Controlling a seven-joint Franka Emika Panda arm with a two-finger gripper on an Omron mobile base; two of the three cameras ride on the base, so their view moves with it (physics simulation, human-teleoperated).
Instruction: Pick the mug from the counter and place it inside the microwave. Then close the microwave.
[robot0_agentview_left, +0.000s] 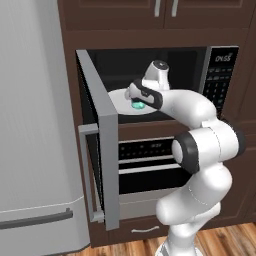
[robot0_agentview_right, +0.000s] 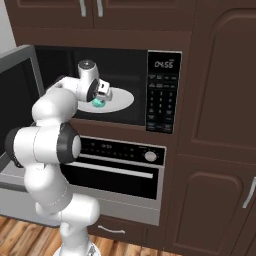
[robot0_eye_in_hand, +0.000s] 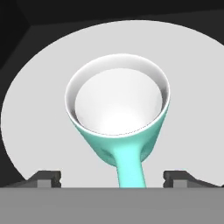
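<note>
The microwave door (robot0_agentview_left: 102, 150) hangs wide open at the left, and the mug (robot0_eye_in_hand: 118, 113) stands upright on the white turntable plate (robot0_eye_in_hand: 35, 105) inside the microwave (robot0_agentview_right: 162, 92). In the hand view its mouth opens up at the camera, showing a white inside, and its teal handle (robot0_eye_in_hand: 130, 168) points down between the fingertips (robot0_eye_in_hand: 46, 178). The hand (robot0_eye_in_hand: 113, 179) is spread wide, both tips clear of the mug. From the base views the mug is a teal sliver under the hand (robot0_agentview_left: 137, 102).

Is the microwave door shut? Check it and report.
No: in the left base view the microwave has its door swung wide open, with the mug on the turntable plate.
</note>
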